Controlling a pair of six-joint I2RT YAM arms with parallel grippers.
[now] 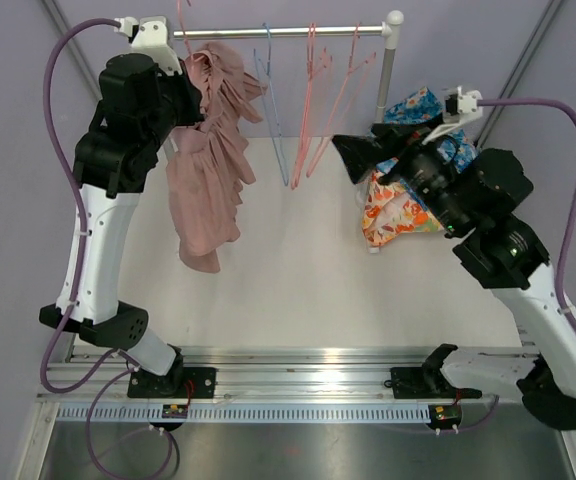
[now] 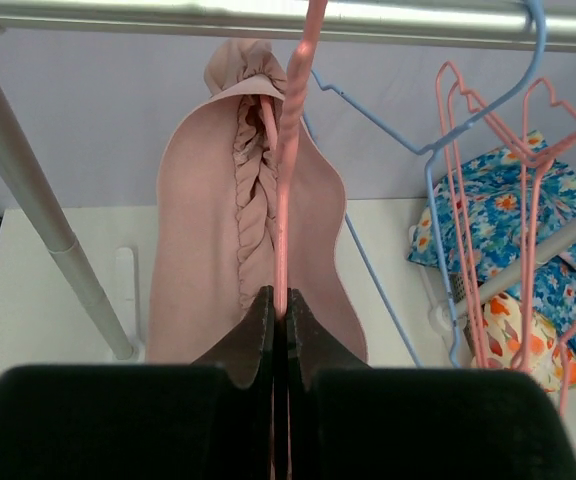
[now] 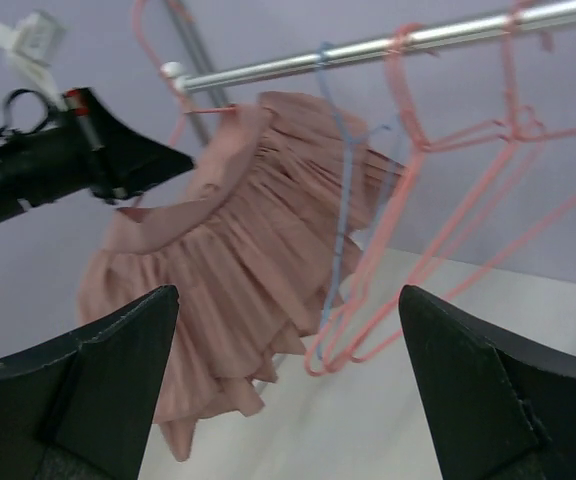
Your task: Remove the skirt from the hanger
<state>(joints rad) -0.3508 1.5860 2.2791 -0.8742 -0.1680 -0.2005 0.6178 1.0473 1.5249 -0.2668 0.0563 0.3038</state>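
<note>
lilac walls point(image 1: 8, 100) close in a white table point(image 1: 298, 290), and a metal rail point(image 1: 288, 31) runs across the far side, above and beyond both grippers. the pink skirt point(image 1: 208, 170) is the biggest thing hung on it: it is gathered on a pink hanger point(image 2: 290, 120) at the rail's left end and drapes down directly under and beyond the left gripper point(image 2: 280, 300), its lower hem hanging free above the table. a floral cloth point(image 1: 398, 215) in blue and orange lies bunched beside the rail's upright post point(image 1: 386, 75), just behind the right gripper point(image 3: 288, 300) and partly hidden by that arm. between the two grippers a blue hanger point(image 2: 430, 152) and several empty pink hangers point(image 1: 308, 90) dangle from the rail, to the right of the left gripper and straight ahead of the right one. the left gripper is up at the skirt's waistband, its jaws pressed fully together with the thin wire of the pink hanger pinched between them; the gathered waistband sits just past the fingertips, and whether any cloth is caught in the pinch as well cannot be told. the right gripper is well apart from the skirt, facing it across the empty hangers, its jaws spread wide with nothing in them.
</note>
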